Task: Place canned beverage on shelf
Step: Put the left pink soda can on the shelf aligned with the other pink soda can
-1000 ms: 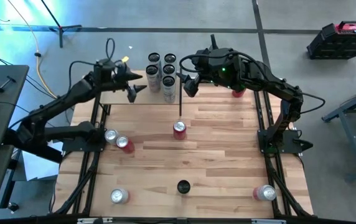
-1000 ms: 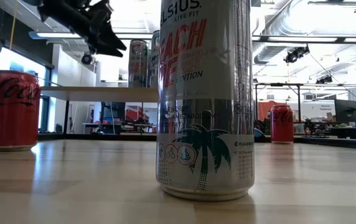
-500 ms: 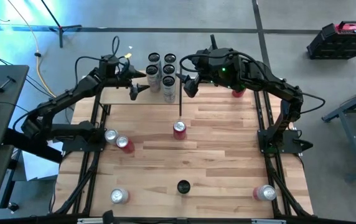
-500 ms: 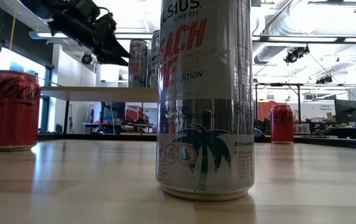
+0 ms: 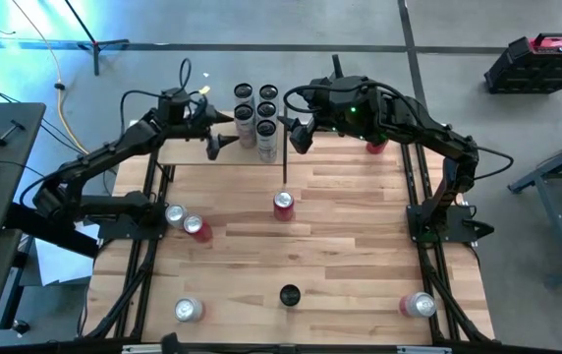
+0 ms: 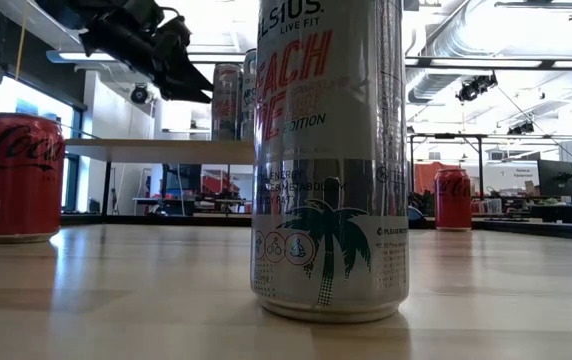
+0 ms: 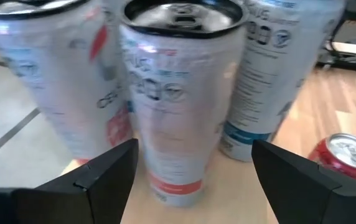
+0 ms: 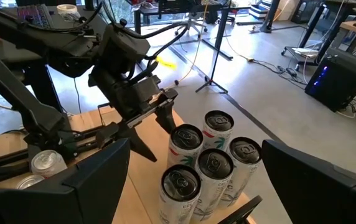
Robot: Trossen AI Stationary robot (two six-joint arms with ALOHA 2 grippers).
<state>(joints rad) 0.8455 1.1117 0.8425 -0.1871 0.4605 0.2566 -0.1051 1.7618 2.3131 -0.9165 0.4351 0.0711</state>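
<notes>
Since a second ago my left gripper [image 5: 224, 144] has slid toward the tall cans [image 5: 253, 116] on the shelf [image 5: 178, 153] | fingers spread, holding nothing | right gripper [image 5: 296, 136] spread, hovering beside them

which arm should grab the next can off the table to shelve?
Probably the left. Its open left gripper is by the silver cans on the shelf, and two loose cans lie on its side. The open right gripper hovers by the shelf too; the red can mid-table suits either.
</notes>
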